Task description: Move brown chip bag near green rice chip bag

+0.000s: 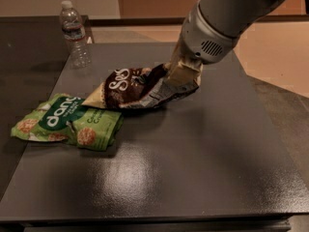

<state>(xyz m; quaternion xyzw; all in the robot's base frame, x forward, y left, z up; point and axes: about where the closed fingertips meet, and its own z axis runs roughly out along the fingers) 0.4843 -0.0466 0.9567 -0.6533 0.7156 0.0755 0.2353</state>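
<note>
Zero real heft to that crinkly, slippery brown chip bag [130, 86] I'd guess, so the gripper [181, 77] letting go of its crumpled end looks right.

Dark grey glossy table [193, 168]: clear plastic water bottle [75, 35] back-left, green rice chip bag [67, 124] front-left, brown chip bag [137, 87] mid; gripper [181, 76] releases its rt end.

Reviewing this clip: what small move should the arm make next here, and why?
Probably finish opening the gripper and lift away. It's letting go of one end of the brown chip bag, whose other, cream tip lies right beside the green rice chip bag on the table, so the bags look near enough.
</note>
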